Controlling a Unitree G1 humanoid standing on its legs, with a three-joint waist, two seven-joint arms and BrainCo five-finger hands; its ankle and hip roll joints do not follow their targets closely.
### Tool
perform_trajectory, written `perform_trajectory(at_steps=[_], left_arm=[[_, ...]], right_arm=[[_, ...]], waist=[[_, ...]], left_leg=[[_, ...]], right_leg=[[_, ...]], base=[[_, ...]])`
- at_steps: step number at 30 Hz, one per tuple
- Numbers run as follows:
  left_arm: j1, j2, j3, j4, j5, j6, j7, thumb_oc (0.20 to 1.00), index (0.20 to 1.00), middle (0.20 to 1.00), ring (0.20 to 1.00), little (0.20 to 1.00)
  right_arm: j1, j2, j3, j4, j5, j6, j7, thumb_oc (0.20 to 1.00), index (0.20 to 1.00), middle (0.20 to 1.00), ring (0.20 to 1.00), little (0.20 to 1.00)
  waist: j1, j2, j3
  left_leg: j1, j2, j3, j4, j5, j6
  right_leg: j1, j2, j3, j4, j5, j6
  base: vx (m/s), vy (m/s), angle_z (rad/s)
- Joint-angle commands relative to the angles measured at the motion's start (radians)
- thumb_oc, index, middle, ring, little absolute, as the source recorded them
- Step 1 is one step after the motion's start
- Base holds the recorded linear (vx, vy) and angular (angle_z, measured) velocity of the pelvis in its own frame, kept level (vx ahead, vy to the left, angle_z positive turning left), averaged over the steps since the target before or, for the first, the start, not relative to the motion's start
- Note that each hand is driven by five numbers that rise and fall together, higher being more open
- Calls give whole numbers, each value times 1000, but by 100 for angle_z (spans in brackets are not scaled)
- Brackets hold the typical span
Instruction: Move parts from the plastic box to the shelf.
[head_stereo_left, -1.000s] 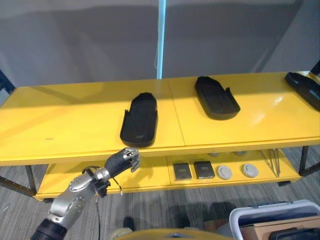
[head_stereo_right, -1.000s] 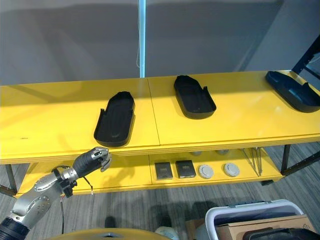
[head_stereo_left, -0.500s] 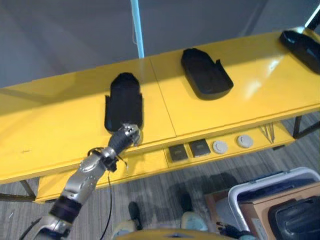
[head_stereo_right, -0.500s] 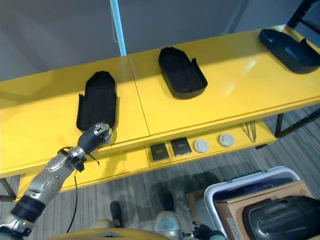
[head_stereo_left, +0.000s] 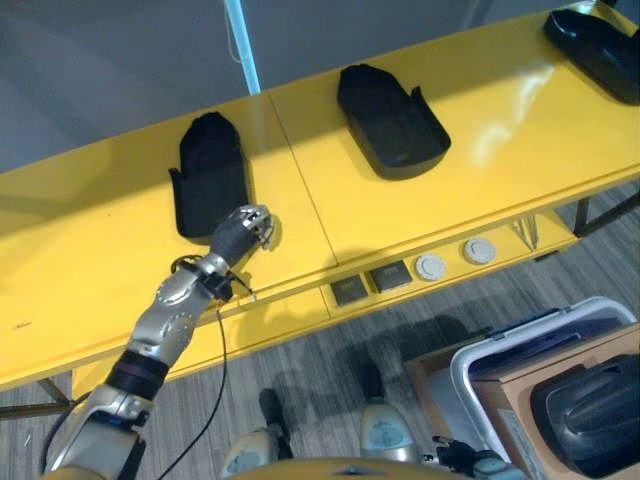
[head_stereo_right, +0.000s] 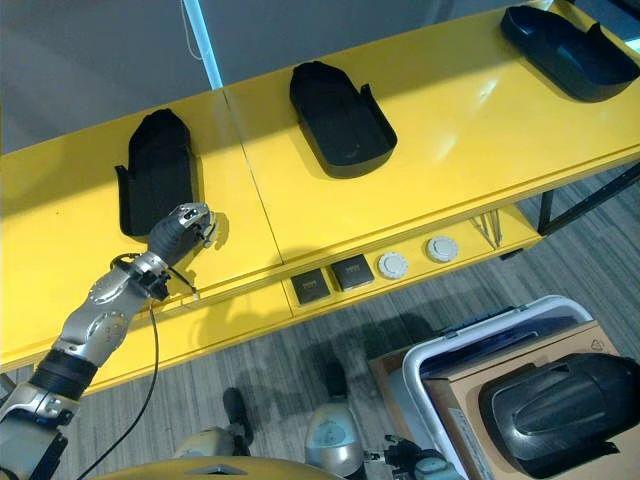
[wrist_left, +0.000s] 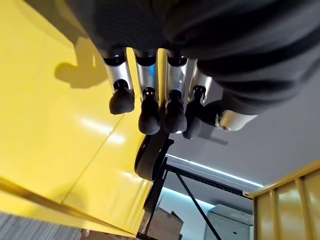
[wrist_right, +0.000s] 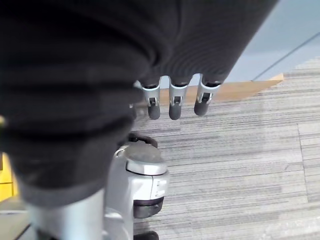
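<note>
Three black moulded parts lie on the yellow shelf (head_stereo_left: 480, 150): one at the left (head_stereo_left: 210, 172), one in the middle (head_stereo_left: 390, 120), one at the far right (head_stereo_left: 595, 40). My left hand (head_stereo_left: 243, 228) hovers over the shelf top just right of the left part's near end, with its fingers (wrist_left: 145, 100) relaxed and holding nothing. The white-rimmed plastic box (head_stereo_right: 440, 350) stands on the floor at lower right; a cardboard carton in it holds another black part (head_stereo_right: 555, 400). My right hand (wrist_right: 172, 102) hangs over the grey floor with relaxed, empty fingers.
On the lower shelf sit two dark square pieces (head_stereo_left: 370, 283) and two white discs (head_stereo_left: 430, 266). A light blue pole (head_stereo_left: 240, 40) rises behind the shelf, and a grey wall stands behind it. Grey carpet lies between the shelf and the box.
The camera has swung down and right, bringing more of the plastic box into view. My left hand moved from in front of the shelf edge to above the shelf top beside the left part.
</note>
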Motion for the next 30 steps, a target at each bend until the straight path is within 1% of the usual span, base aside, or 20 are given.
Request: perform_trajectory(at_steps=[1, 3, 4, 6, 7, 9, 10, 11, 12, 16, 18, 19, 21, 22, 23, 25, 26, 28, 29, 30], left_arm=[[-26, 39, -1, -72, 17, -22, -69, 200, 200, 200, 200, 200], [23, 45, -3, -135, 11, 0, -115, 200, 200, 200, 200, 200], [67, 41, -4, -182, -33, 24, -163, 200, 200, 200, 200, 200], [119, 36, -7, -243, -28, 72, -273, 200, 200, 200, 200, 200], [126, 37, -8, -252, -31, 83, -290, 200, 200, 200, 200, 200], [150, 39, -42, -282, -52, 143, -388, 200, 200, 200, 200, 200], [153, 35, -61, -291, -59, 160, -390, 200, 200, 200, 200, 200], [156, 31, -92, -298, -70, 183, -377, 432, 432, 432, 432, 432], [159, 28, -112, -295, -80, 200, -365, 1000, 1000, 1000, 1000, 1000], [167, -9, -173, -250, -85, 226, -325, 1000, 1000, 1000, 1000, 1000], [169, -23, -195, -226, -94, 222, -301, 1000, 1000, 1000, 1000, 1000], [173, -34, -212, -200, -102, 222, -290, 1000, 1000, 1000, 1000, 1000], [182, -45, -233, -157, -72, 198, -278, 1000, 1000, 1000, 1000, 1000], [184, -49, -242, -133, -42, 169, -264, 1000, 1000, 1000, 1000, 1000], [181, -52, -254, -107, 5, 135, -259, 1000, 1000, 1000, 1000, 1000], [179, -48, -265, -95, 82, 116, -244, 1000, 1000, 1000, 1000, 1000], [177, -38, -273, -89, 146, 80, -203, 1000, 1000, 1000, 1000, 1000], [162, -25, -283, -60, 185, 33, -175, 1000, 1000, 1000, 1000, 1000], [153, -21, -289, -37, 165, 20, -151, 1000, 1000, 1000, 1000, 1000], [137, -26, -301, -9, 132, 5, -116, 1000, 1000, 1000, 1000, 1000]], right_arm=[[-55, 83, 18, 44, -22, 5, -25, 1000, 1000, 1000, 1000, 1000], [-58, 84, 12, 51, -21, 9, -26, 1000, 1000, 1000, 1000, 1000], [-65, 87, 10, 57, -21, 14, -32, 1000, 1000, 1000, 1000, 1000], [-79, 89, 4, 73, -26, 27, -30, 1000, 1000, 1000, 1000, 1000], [-81, 90, 4, 76, -27, 28, -31, 1000, 1000, 1000, 1000, 1000], [-108, 89, 7, 114, -15, 40, -32, 1000, 1000, 1000, 1000, 1000], [-119, 88, 9, 127, -5, 46, -31, 1000, 1000, 1000, 1000, 1000], [-138, 85, 9, 147, 14, 55, -29, 1000, 1000, 1000, 1000, 1000], [-149, 84, 8, 156, 26, 61, -32, 1000, 1000, 1000, 1000, 1000], [-167, 79, -6, 171, 72, 76, -46, 1000, 1000, 1000, 1000, 1000], [-167, 78, -18, 176, 95, 71, -53, 1000, 1000, 1000, 1000, 1000], [-159, 81, -31, 176, 152, 58, -81, 1000, 1000, 1000, 1000, 1000], [-140, 84, -62, 166, 212, 45, -114, 1000, 1000, 1000, 1000, 1000], [-127, 87, -72, 159, 220, 41, -126, 1000, 1000, 1000, 1000, 1000], [-112, 93, -82, 155, 226, 22, -138, 1000, 1000, 1000, 1000, 1000], [-97, 104, -100, 152, 257, 0, -154, 1000, 1000, 1000, 1000, 1000], [-86, 111, -118, 152, 253, -14, -146, 1000, 1000, 1000, 1000, 1000], [-74, 118, -129, 155, 212, -30, -123, 1000, 1000, 1000, 1000, 1000], [-69, 120, -126, 157, 210, -39, -122, 1000, 1000, 1000, 1000, 1000], [-64, 124, -128, 160, 226, -48, -122, 1000, 1000, 1000, 1000, 1000]], waist=[[29, 3, -54], [46, 3, -68], [62, 2, -79], [88, -2, -100], [91, -3, -103], [111, -10, -123], [115, -13, -129], [119, -19, -139], [121, -23, -144], [118, -41, -160], [113, -51, -161], [106, -60, -159], [91, -76, -150], [84, -82, -145], [74, -91, -137], [67, -103, -126], [58, -111, -114], [56, -112, -97], [53, -107, -92], [51, -95, -89]], left_leg=[[18, 2, -35, 0, -39, 0], [27, 5, -35, 0, -39, -1], [37, 7, -35, 0, -42, -1], [54, 13, -33, 0, -44, 1], [56, 14, -32, 0, -44, 1], [73, 21, -33, 0, -45, 3], [79, 22, -33, 0, -46, 5], [89, 22, -34, 0, -49, 8], [96, 22, -34, 0, -52, 10], [119, 11, -31, 0, -69, 27], [124, 2, -29, 0, -79, 37], [128, -9, -25, 0, -86, 47], [129, -26, -16, 0, -96, 62], [129, -33, -12, 0, -99, 68], [130, -38, -7, 0, -103, 72], [132, -39, 7, 0, -111, 71], [135, -35, 29, 0, -113, 71], [138, -21, 94, 0, -105, 74], [131, -18, 127, 0, -96, 84], [121, -9, 172, 0, -82, 98]], right_leg=[[7, -48, -12, 6, -11, 33], [24, -47, -24, 6, -16, 32], [41, -48, -39, 6, -20, 31], [68, -49, -62, 6, -25, 30], [72, -48, -65, 6, -25, 30], [94, -45, -78, 6, -27, 30], [101, -44, -80, 6, -28, 31], [111, -42, -80, 6, -28, 33], [116, -41, -79, 6, -27, 35], [129, -43, -62, 6, -21, 45], [133, -47, -55, 6, -16, 50], [136, -51, -50, 6, -8, 55], [129, -59, -41, 15, 9, 66], [118, -63, -34, 20, 19, 73], [92, -71, -30, 23, 40, 84], [45, -84, -34, 29, 78, 99], [15, -87, -55, 44, 100, 106], [-7, -80, -101, 110, 96, 110], [-14, -65, -123, 163, 71, 103], [-17, -46, -157, 244, 23, 82]], base=[[-34, -27, 5], [-65, -10, 7], [-115, 2, 23], [-116, -2, 22], [-85, 1, 10], [-103, 21, 17], [-81, 46, 19], [-34, 65, 12], [-33, 88, 12], [-9, 133, 2], [5, 146, -8], [2, 169, -15], [-14, 179, -13], [-61, 109, -11], [-98, 75, -15], [-151, 7, -22], [-232, -40, -72], [-319, -16, -111], [-409, 42, -99], [-340, 36, -143]])
